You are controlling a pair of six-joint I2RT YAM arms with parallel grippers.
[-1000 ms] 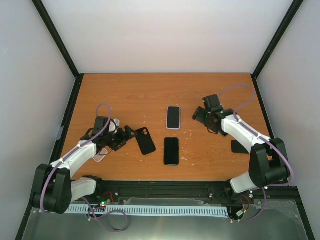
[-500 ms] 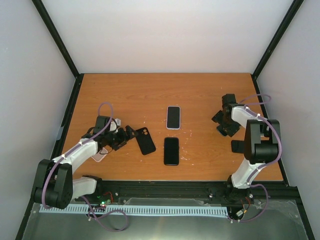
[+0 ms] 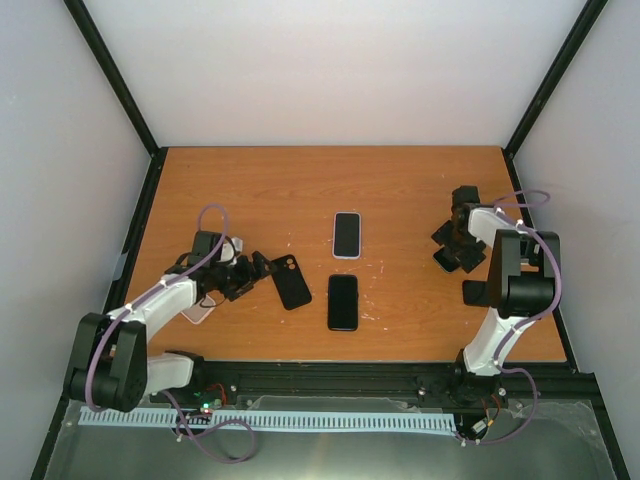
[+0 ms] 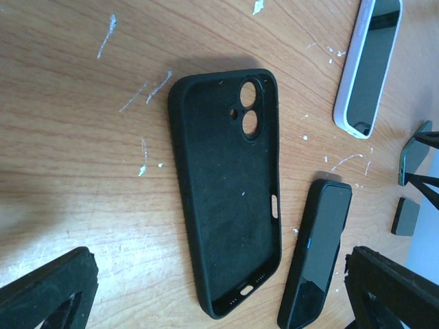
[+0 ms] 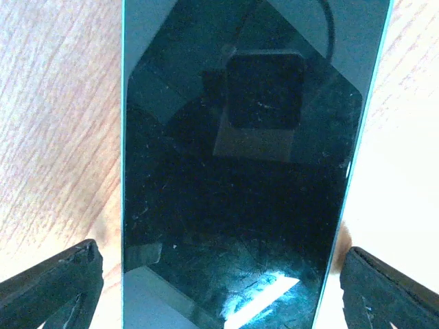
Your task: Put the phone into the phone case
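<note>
An empty black phone case (image 3: 291, 281) lies open side up on the table, and fills the middle of the left wrist view (image 4: 226, 192). A black phone (image 3: 343, 301) lies just right of it, also in the left wrist view (image 4: 319, 253). My left gripper (image 3: 260, 272) is open, beside the case's camera end and not touching it. My right gripper (image 3: 455, 247) is open low over a dark phone with teal edges (image 5: 240, 157). One finger stands on each long side of it. I cannot tell if they touch it.
A phone in a pale case (image 3: 347, 235) lies behind the black phone, also in the left wrist view (image 4: 367, 65). A dark flat object (image 3: 476, 293) lies partly under my right arm. A pale flat object (image 3: 198, 312) lies under my left arm.
My right arm has moved further out to the right and down, and its gripper has settled over the teal-edged phone. My left arm has barely moved.
</note>
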